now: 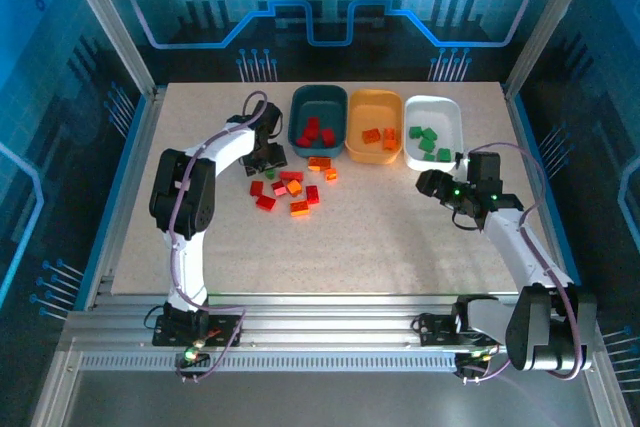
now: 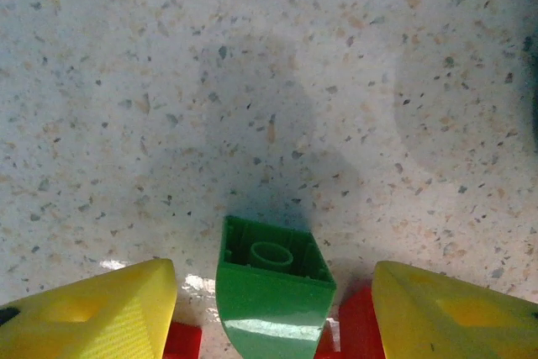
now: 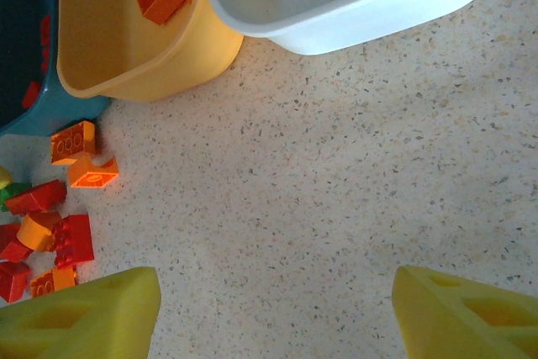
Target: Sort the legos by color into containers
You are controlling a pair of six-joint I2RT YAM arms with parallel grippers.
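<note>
Partly cut off below, red legos (image 2: 181,340) lie behind a green lego (image 2: 271,292) at the edge of the pile (image 1: 292,187). The left tool (image 1: 268,158), arm folded low, straddles it, released, not touching. Well apart from the pile, the right tool (image 3: 276,285) hangs released above the tabletop (image 3: 336,191).

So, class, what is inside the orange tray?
Inside the orange tray lie orange bricks, at least two, near its front end. Whether anything hides beneath them cannot be seen.
</note>
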